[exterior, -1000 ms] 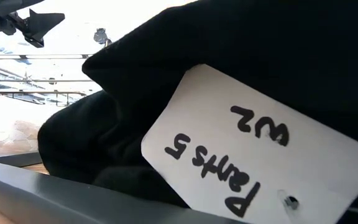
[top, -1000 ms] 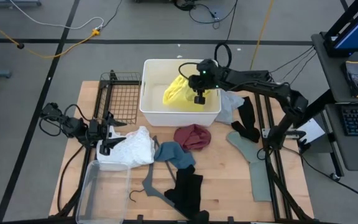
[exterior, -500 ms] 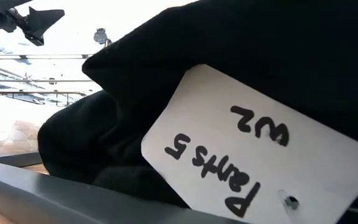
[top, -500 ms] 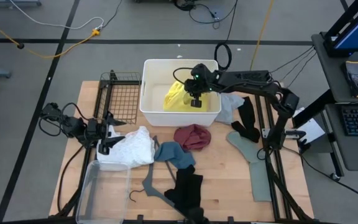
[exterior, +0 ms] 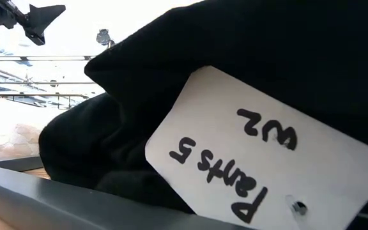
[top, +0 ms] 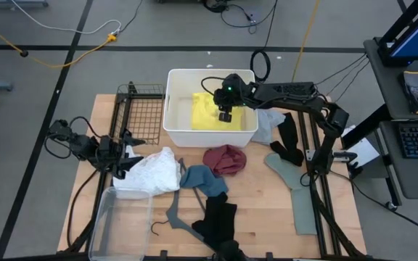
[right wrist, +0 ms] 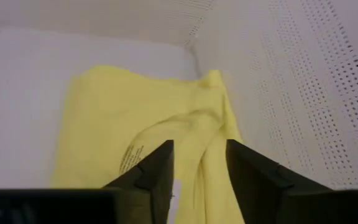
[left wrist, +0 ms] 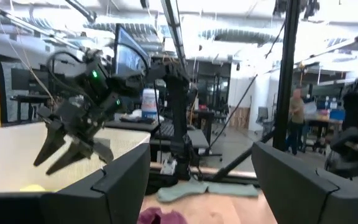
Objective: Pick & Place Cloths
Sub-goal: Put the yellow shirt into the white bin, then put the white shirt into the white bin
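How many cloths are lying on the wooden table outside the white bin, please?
7: white cloth at the left, teal and maroon mid-table, black at the front, sage-green, pale grey and another black at the right. More may hide underneath.

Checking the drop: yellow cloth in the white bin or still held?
In. The yellow cloth lies on the floor of the white bin; the right gripper hangs above it, fingers apart, nothing between them.

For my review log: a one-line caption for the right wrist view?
Right gripper, fingers parted, above the yellow cloth lying loose in the white bin.
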`<state>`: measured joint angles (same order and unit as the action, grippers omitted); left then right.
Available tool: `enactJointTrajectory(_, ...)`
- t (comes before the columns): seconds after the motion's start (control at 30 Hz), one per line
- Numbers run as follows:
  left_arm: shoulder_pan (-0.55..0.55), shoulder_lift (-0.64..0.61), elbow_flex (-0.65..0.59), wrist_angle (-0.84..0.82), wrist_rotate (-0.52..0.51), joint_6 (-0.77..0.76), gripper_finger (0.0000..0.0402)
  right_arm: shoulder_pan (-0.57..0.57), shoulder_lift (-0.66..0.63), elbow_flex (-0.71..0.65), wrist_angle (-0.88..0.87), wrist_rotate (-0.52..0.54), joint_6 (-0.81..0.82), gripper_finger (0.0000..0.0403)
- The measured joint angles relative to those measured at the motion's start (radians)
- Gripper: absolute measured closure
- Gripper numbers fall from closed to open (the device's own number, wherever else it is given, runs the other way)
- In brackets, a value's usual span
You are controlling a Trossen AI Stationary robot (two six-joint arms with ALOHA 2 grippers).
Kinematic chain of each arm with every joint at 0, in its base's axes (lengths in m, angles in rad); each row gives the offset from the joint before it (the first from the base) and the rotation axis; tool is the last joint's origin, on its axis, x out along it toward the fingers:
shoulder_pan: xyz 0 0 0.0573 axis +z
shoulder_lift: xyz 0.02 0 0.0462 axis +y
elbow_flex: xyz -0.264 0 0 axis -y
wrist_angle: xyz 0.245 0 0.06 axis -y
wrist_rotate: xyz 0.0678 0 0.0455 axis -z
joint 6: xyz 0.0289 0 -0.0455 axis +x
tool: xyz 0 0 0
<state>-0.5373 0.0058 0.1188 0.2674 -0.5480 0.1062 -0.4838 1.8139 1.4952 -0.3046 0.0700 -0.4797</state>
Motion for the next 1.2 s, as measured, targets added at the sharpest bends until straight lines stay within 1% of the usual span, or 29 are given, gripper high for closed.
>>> enactJointTrajectory(0.13,0.000,0.000,0.000,0.068,0.000,0.044,0.0119,0.037,-0.029,0.000,0.008,0.070,-0.012,0.0233)
enactJointTrajectory(0.23,0.000,0.000,0.000,0.125,0.000,0.077,0.0119,0.076,-0.074,0.000,0.025,0.092,-0.006,0.0227)
enactJointTrajectory(0.33,0.000,0.000,0.000,0.151,0.000,0.112,0.0119,0.120,-0.134,0.000,0.072,0.092,0.025,0.0230)
enactJointTrajectory(0.43,0.000,0.000,0.000,0.154,0.000,0.120,0.0119,0.164,-0.208,0.000,0.080,0.091,0.075,0.0238)
enactJointTrajectory(0.6,0.000,0.001,0.000,0.154,0.000,0.093,0.0119,0.226,-0.333,0.000,0.091,0.090,0.152,0.0249)
enactJointTrajectory(0.77,0.000,0.001,0.000,0.156,0.015,0.058,0.0119,0.267,-0.446,0.000,0.082,0.087,0.225,0.0248)
enactJointTrajectory(0.9,0.000,0.009,0.000,0.161,-0.045,0.040,0.0119,0.284,-0.528,0.000,0.026,0.086,0.290,0.0250)
enactJointTrajectory(0.97,0.000,0.031,0.000,0.179,-0.081,0.038,0.0119,0.290,-0.563,0.000,-0.039,0.086,0.329,0.0253)
enactJointTrajectory(1.07,0.000,0.092,0.010,0.215,-0.114,0.041,0.0119,0.290,-0.609,-0.005,-0.125,0.083,0.383,0.0254)
enactJointTrajectory(1.2,0.000,0.205,0.071,0.212,-0.166,0.011,0.0119,0.291,-0.682,-0.083,-0.122,0.076,0.413,0.0253)
